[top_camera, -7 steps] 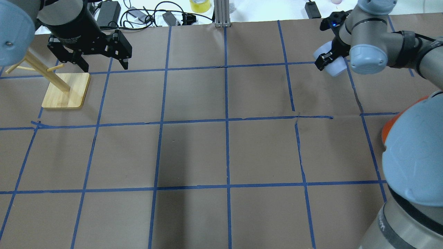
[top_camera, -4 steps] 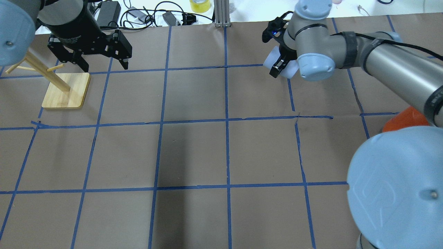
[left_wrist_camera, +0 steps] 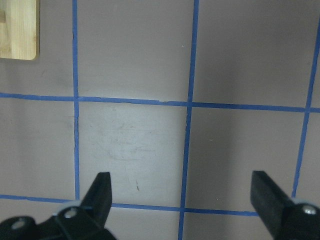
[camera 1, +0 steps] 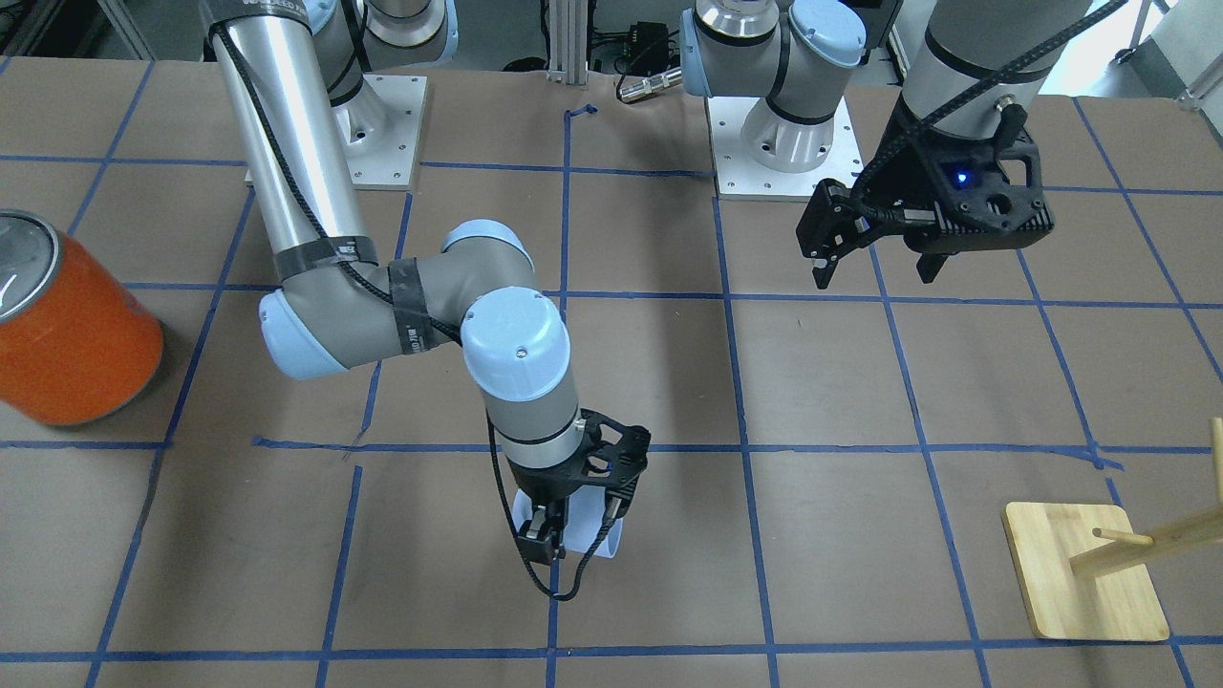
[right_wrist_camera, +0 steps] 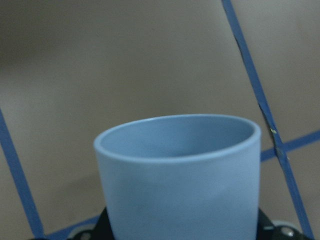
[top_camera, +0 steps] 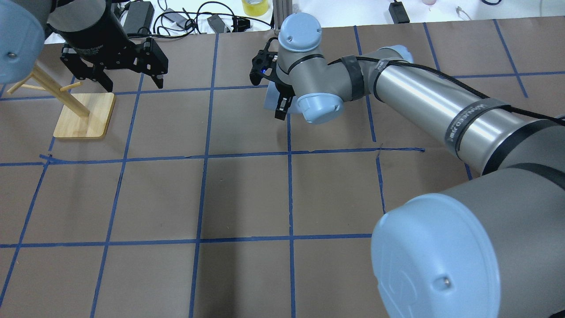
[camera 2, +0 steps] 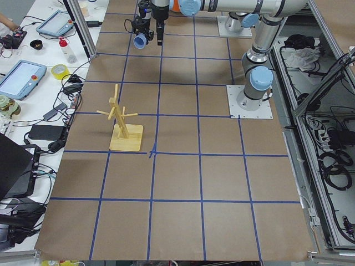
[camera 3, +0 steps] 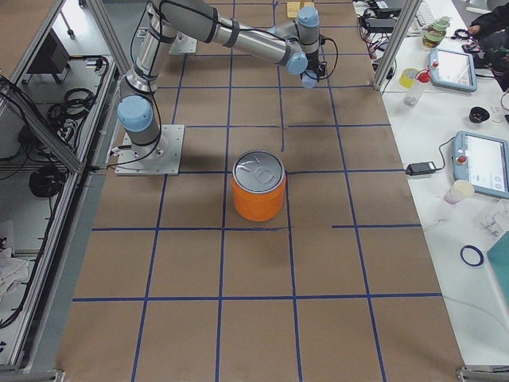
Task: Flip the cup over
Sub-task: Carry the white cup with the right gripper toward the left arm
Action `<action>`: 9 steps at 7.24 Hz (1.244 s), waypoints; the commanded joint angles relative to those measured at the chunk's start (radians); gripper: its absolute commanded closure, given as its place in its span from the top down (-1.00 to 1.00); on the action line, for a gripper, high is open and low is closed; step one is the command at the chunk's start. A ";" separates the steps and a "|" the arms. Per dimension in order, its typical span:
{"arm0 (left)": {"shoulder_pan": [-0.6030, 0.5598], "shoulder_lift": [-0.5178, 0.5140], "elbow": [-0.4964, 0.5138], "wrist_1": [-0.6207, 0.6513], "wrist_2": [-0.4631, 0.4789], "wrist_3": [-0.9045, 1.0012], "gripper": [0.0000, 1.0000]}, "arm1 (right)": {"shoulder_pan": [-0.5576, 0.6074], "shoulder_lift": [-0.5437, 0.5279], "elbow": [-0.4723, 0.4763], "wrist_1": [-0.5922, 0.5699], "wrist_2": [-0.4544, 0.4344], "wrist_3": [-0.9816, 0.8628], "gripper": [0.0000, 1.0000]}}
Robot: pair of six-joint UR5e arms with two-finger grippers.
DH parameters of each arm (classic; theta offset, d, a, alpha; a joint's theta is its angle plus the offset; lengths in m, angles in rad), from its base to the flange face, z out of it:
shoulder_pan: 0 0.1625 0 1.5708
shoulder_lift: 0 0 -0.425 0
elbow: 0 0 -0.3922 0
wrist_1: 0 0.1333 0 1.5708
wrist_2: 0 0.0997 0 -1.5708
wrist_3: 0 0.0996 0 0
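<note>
The right gripper [camera 1: 571, 535] clamps the cup [right_wrist_camera: 180, 175] above the counter [camera 1: 860, 535], with the rim pointing sideways. The left gripper [camera 1: 874, 272] hangs with its jaws spread wide.

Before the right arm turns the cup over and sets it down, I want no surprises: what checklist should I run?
1. Grip: the right gripper has its fingers clamped on the cup: ok.
2. Rim: it sticks out past the fingers, unobstructed: ok.
3. The orange can stands far from the cup: ok.
4. The left gripper is open, off by the wooden stand: ok.
5. Cup's clearance above the table: cannot tell.
</note>
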 commanded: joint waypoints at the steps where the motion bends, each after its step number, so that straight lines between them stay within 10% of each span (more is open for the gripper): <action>1: -0.001 0.000 0.000 0.000 0.000 0.000 1.00 | 0.077 0.026 -0.009 0.000 0.001 -0.102 -0.73; 5: -0.001 0.000 0.000 -0.002 0.000 0.000 1.00 | 0.112 0.057 -0.007 0.000 0.016 -0.161 -0.56; 9: -0.001 0.000 0.000 -0.002 -0.001 0.000 1.00 | 0.111 0.059 0.023 0.002 0.016 -0.161 0.12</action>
